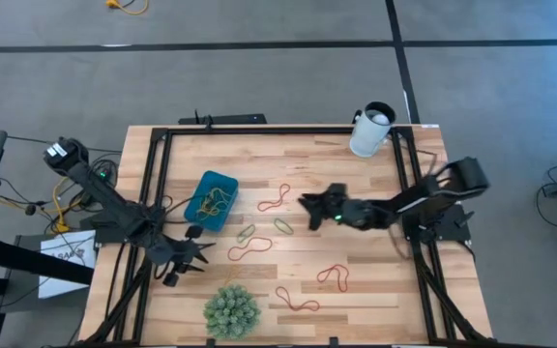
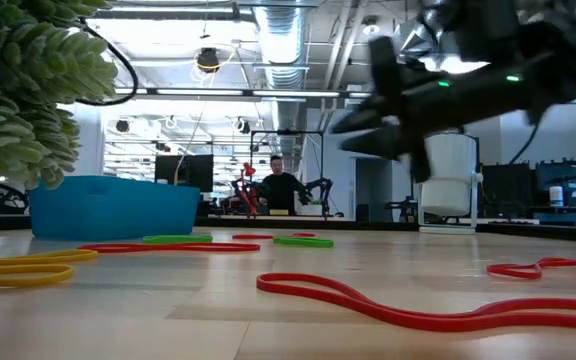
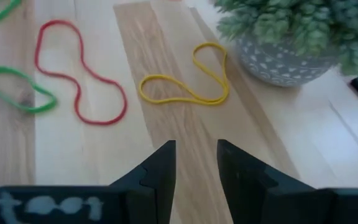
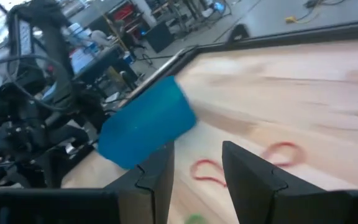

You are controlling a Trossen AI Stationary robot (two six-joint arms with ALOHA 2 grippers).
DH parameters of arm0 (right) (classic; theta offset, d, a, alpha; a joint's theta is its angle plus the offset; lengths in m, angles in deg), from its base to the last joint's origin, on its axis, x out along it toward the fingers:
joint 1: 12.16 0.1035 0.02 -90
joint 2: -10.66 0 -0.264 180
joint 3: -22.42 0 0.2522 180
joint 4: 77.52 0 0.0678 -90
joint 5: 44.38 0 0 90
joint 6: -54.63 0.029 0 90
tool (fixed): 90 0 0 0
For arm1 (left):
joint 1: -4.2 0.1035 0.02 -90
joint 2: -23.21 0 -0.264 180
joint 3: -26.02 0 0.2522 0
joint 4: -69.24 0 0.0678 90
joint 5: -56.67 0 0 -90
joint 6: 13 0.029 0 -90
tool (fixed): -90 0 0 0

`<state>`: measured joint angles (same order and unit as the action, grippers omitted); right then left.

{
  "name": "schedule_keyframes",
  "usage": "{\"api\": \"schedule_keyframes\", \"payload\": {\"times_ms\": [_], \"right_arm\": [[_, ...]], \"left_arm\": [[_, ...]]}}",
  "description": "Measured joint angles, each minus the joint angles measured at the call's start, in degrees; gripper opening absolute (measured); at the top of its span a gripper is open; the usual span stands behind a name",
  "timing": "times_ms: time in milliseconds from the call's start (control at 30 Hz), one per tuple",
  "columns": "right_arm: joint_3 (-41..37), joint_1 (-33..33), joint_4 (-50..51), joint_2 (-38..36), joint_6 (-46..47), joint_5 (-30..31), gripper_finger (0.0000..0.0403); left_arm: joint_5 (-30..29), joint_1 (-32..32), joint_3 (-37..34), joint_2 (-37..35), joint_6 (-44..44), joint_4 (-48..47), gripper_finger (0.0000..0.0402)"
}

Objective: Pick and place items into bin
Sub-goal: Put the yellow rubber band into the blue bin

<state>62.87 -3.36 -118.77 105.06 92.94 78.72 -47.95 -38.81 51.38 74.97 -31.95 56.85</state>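
Rubber bands lie flat and scattered on the wooden table: red ones (image 1: 274,200) (image 1: 248,249) (image 1: 334,277) (image 1: 296,300), green ones (image 1: 283,225) (image 1: 247,233) and a yellow one (image 3: 185,93). The teal bin (image 1: 211,199) stands left of centre with a few bands inside. My right gripper (image 1: 309,207) hovers above the table right of the bin, raised in the low view (image 2: 373,110), fingers a little apart (image 4: 197,165) and empty. My left gripper (image 1: 199,253) waits low near the bin's near side, fingers slightly apart (image 3: 196,158), holding nothing.
A green spiky ball in a grey pot (image 1: 231,310) stands near the table's near edge, close to the left gripper. A white cup (image 1: 370,130) stands at the far right corner. A black frame (image 1: 153,184) runs along the table's edges. A person (image 2: 278,185) shows in the room behind.
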Motion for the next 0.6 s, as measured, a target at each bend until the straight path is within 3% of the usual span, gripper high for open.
{"api": "schedule_keyframes", "payload": {"times_ms": [167, 300, 467, 600], "right_arm": [[12.7, 0.8, 0.1, 8.8, -6.6, -0.6, 0.0129], [20.1, 1.9, 1.2, 11.3, -10.9, -4.4, 0.0129], [24.3, 4.2, 1.3, 11.8, -13.8, -4.6, 0.0129], [25.6, 6.6, 1.4, 11.8, -11.9, -4.5, 0.0129]], "left_arm": [[-6.0, -5.1, 0.0, 0.0, -0.2, 1.7, 0.0105], [-8.9, -7.6, 0.1, 0.0, -0.9, 3.4, 0.0105], [-11.4, -8.9, 0.1, 2.4, -3.7, 5.4, 0.0105], [-11.6, -10.2, 0.1, 8.7, -3.9, 11.7, 0.0105]]}}
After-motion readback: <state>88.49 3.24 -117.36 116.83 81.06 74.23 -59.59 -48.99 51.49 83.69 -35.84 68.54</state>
